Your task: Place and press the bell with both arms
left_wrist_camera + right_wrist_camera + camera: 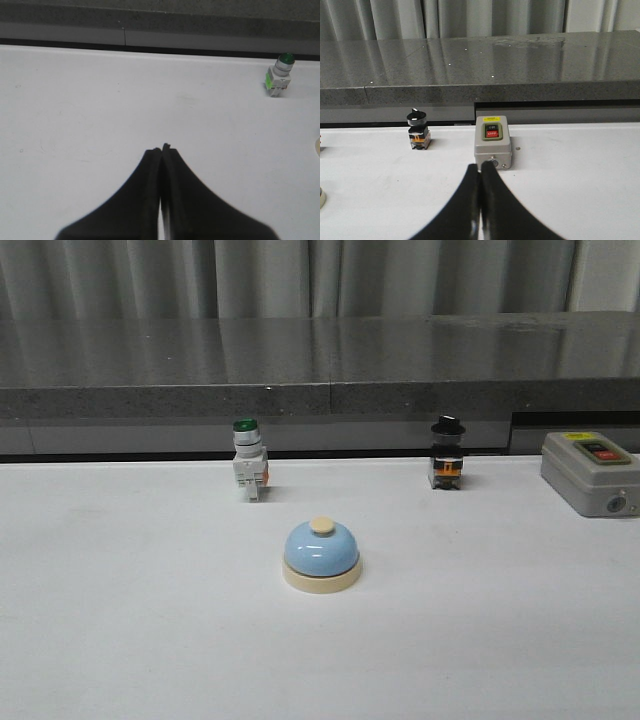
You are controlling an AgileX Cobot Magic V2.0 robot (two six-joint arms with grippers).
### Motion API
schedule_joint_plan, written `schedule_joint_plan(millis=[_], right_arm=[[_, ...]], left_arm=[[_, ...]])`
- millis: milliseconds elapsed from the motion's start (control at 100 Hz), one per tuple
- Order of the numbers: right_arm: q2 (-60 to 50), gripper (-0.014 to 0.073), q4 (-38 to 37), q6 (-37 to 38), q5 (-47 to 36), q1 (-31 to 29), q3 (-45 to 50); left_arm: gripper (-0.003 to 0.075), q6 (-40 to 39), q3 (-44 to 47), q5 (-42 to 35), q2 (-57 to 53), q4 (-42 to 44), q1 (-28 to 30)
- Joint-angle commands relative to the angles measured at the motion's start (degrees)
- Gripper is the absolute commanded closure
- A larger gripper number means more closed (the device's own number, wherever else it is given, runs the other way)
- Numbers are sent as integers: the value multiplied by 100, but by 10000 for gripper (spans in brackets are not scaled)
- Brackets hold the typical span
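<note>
Blue bell [321,548] sits untouched; my left hand [162,148] and right hand [480,167] are pinched closed, empty; grasping comes next.

grey box [492,148] | red button: "OFF" | green button and yellow label: too small to read

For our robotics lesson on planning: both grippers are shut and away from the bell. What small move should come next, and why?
Probably open the left gripper and move it towards the bell. Both it and the right gripper are shut and empty, and the bell sits untouched mid-table, only its edge showing in the left wrist view.
</note>
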Motion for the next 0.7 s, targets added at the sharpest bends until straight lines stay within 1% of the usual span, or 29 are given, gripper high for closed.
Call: schedule_joint_plan(millis=[0,80,160,290,420,570,620,690], right_arm=[[-69,653,-52,-31,-502,-27,-92],[-69,653,-52,-31,-502,-27,-92],[-69,653,-52,-31,-502,-27,-92],[-69,653,-52,-31,-502,-27,-92],[-69,653,-52,-31,-502,-27,-92],[-69,653,-52,-31,-502,-27,-92],[-69,653,-52,-31,-502,-27,-92],[-69,653,-52,-31,-502,-27,-92]], left_arm=[[741,-55,103,-539,-511,-54,-3],[741,-81,261,-417,-940,-117,-3],[741,-80,393,-134,-1338,133,-3],[741,-80,720,-245,-2030,133,-3],[741,-37,1145,-925,-2652,290,-3],[741,-37,1613,-1416,-2558,326,-3],[741,-37,1843,-1839,-2558,316,-3],[741,-37,2258,-2741,-2558,388,-3]])
